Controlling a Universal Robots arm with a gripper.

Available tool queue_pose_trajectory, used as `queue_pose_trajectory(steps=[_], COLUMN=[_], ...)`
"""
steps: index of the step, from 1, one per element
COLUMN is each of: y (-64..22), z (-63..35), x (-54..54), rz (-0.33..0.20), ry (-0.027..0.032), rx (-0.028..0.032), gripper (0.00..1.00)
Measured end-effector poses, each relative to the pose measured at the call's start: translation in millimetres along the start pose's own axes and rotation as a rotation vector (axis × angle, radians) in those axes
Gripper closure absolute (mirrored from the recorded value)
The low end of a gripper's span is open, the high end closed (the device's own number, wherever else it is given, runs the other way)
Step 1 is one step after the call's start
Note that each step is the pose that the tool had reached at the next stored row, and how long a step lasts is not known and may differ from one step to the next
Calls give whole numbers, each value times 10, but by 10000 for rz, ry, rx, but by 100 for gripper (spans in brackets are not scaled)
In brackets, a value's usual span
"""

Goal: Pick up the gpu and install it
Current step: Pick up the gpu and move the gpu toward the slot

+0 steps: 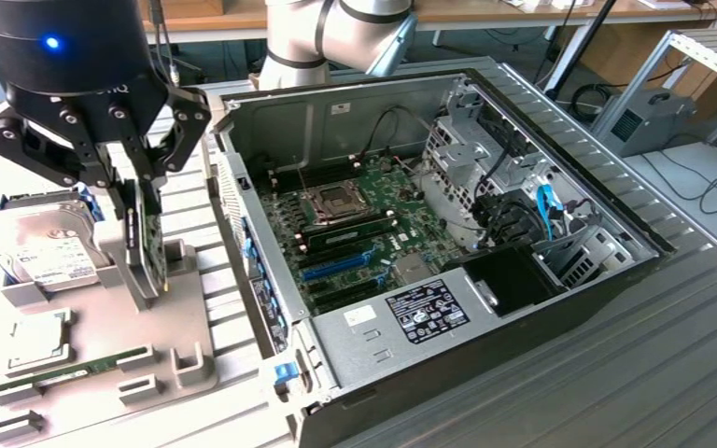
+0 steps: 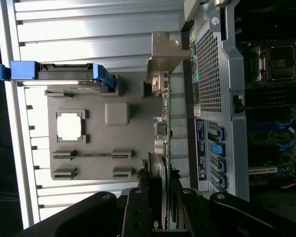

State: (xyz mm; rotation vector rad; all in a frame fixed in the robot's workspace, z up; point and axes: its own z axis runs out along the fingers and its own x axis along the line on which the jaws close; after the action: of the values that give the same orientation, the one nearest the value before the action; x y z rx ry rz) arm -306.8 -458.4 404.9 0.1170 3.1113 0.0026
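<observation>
Gripper (image 2: pixel 160 190) fingers are nearest the wrist camera, closed narrow on the gpu (image 2: pixel 166 123) and pinching its two flat faces near the top edge. The card hangs on edge, silver bracket (image 2: pixel 164 54) at the far end, likely so it stays in the upright pose its slot needs.

In the exterior view the gripper (image 1: pixel 143 210) holds the gpu (image 1: pixel 149 266) over the grey fixture tray (image 1: pixel 190 359), lower edge down at the holder posts. I can't tell if it's clear of them.

Hard drive (image 1: pixel 41 247) and memory stick (image 1: pixel 66 375) sit well apart on the tray, so no clash there.

Tight side is the PC case (image 1: pixel 558 313) wall, just beside the card. The case lies open face up with its blue motherboard slots (image 1: pixel 333 266) exposed, and there's free room above both.
</observation>
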Motion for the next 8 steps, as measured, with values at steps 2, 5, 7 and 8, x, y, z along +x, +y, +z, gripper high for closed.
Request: queue_pose_trajectory(steps=[2,5,7,8], y=[0,0,0,0], z=[-7,-19,-29,-35], x=[0,-1,-1,-1], rz=[0,0,0,0], ry=[-1,0,0,0], rx=[0,0,0,0], gripper=[74,74,74,74])
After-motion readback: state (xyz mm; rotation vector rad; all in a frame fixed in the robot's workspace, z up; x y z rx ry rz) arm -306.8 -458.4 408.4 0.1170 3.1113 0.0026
